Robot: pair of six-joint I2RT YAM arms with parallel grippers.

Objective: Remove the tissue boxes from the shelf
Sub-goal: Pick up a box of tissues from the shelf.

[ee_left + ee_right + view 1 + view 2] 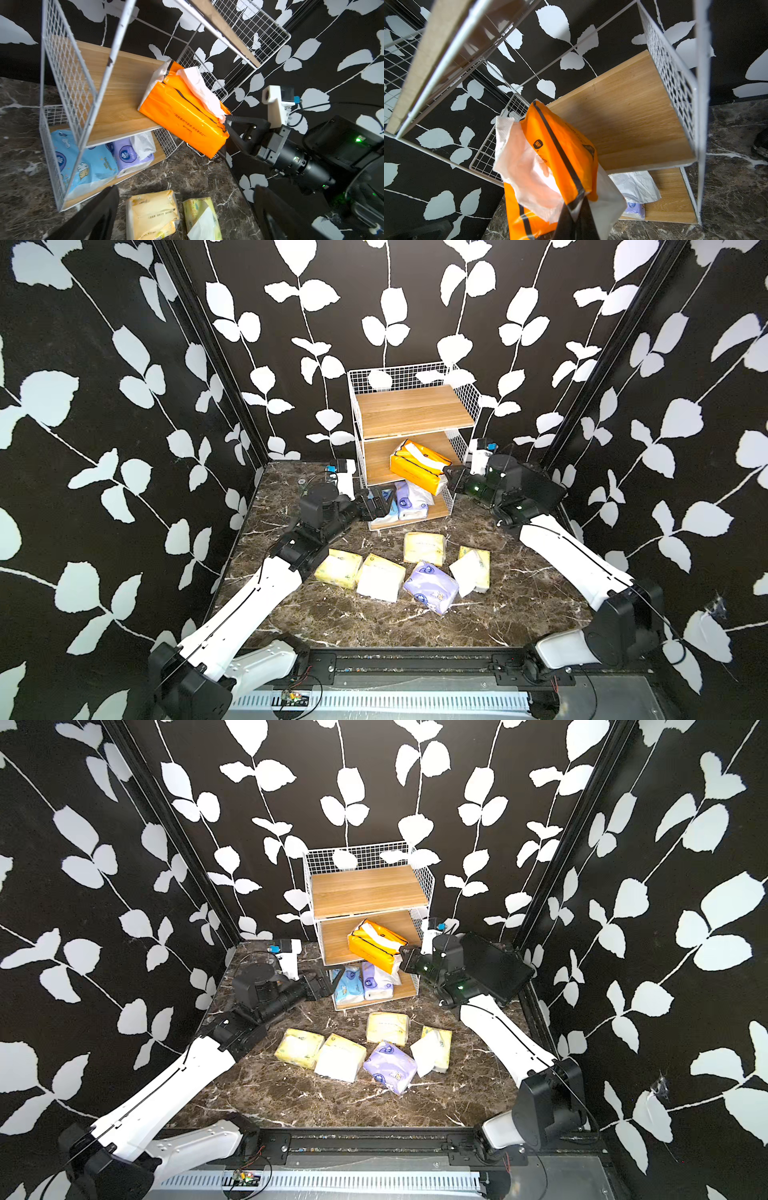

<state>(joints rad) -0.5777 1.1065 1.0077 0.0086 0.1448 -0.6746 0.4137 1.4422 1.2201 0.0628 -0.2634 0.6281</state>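
Observation:
The shelf (411, 410) stands at the back of the marble table. An orange tissue box (417, 466) lies tilted on its middle board, one end hanging past the front right edge. My right gripper (449, 477) is shut on that end, with the orange box (562, 149) filling the right wrist view just beyond my right gripper (577, 216). On the bottom board lie a light blue pack (348, 986) and a lavender pack (376, 984). My left gripper (322, 986) is open and holds nothing, just left of the blue pack. In its wrist view my left gripper (186, 190) frames table packs.
Several tissue packs lie on the table in front of the shelf: pale yellow ones (337, 568) (424, 547) (471, 570), one showing a white side (380, 577) and a lavender one (430, 587). The top board is bare. Patterned walls close in on three sides.

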